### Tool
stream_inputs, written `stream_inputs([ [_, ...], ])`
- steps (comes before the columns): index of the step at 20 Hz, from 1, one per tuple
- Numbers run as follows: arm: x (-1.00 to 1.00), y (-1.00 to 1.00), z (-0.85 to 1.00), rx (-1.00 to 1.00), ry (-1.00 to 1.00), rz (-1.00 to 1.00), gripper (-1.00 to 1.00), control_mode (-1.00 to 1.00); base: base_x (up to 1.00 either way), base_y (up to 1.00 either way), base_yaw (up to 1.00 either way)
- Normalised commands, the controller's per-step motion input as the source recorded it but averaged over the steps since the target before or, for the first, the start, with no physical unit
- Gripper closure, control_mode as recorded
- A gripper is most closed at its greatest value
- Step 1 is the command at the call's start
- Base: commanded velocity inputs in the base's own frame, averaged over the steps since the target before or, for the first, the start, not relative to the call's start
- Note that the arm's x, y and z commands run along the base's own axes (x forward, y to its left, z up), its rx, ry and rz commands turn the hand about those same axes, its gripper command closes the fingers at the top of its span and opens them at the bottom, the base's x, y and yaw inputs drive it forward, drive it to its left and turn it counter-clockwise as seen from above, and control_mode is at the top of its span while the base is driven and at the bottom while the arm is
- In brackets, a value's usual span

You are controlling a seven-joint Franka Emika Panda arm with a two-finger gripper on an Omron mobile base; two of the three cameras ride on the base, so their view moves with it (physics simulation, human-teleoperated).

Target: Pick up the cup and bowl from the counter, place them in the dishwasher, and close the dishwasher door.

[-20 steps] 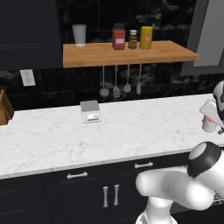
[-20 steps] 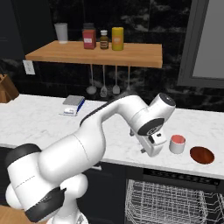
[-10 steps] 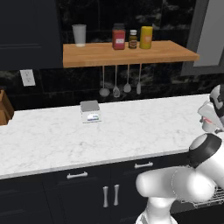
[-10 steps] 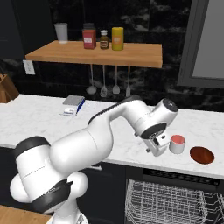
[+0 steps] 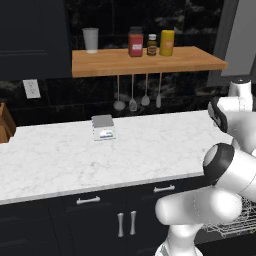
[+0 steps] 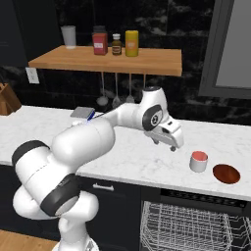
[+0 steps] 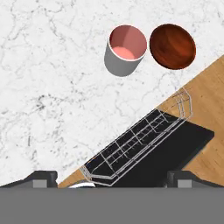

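Compared with a second ago, the gripper point(image 6: 171, 142) has lifted and drawn back a little to the left: earlier it hung low, close beside the cup point(image 6: 198, 161), and now it sits higher over the counter point(image 6: 132, 159), with clear marble between it and the cup. The cup and the bowl point(image 6: 226, 173) have not moved, and neither has the base.

The white arm rises from the lower left of the right base view, bends at a dark elbow, and reaches right across the worktop, with the hand angled down toward the counter's near edge. Its jaws stand spread wide with nothing between them; in the hand view the two dark fingertips point(image 7: 41, 179) sit far apart at the bottom.

The cup, grey outside and red inside, stands upright on the right part of the counter, with the dark reddish-brown bowl just to its right; they are close, and I cannot tell whether they touch. Below them the dishwasher point(image 6: 196, 230) is open, its silvery wire rack point(image 7: 135, 146) pulled out over the lowered dishwasher door point(image 7: 175, 151)
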Motion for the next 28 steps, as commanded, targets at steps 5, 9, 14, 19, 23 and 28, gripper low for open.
stream_inputs([
  [5, 0.21, -0.5, -0.03, -0.02, 0.09, -0.09, -1.0, -1.0, 0.0, 0.0, 0.0],
  [9, 0.08, -0.47, 0.0, 0.07, 0.03, -0.16, -1.0, -1.0, 0.0, 0.0, 0.0],
  [14, 0.0, -0.75, -0.02, 0.18, 0.0, -0.12, -1.0, -1.0, 0.0, 0.0, 0.0],
  [19, 0.0, -0.63, -0.21, 0.18, -0.02, -0.09, -1.0, -1.0, 0.0, 0.0, 0.0],
  [23, 0.06, -0.25, -0.28, 0.04, -0.04, -0.05, -1.0, -1.0, 0.0, 0.0, 0.0],
  [28, 0.25, -0.16, -0.21, 0.01, -0.01, -0.02, -1.0, -1.0, 0.0, 0.0, 0.0],
])
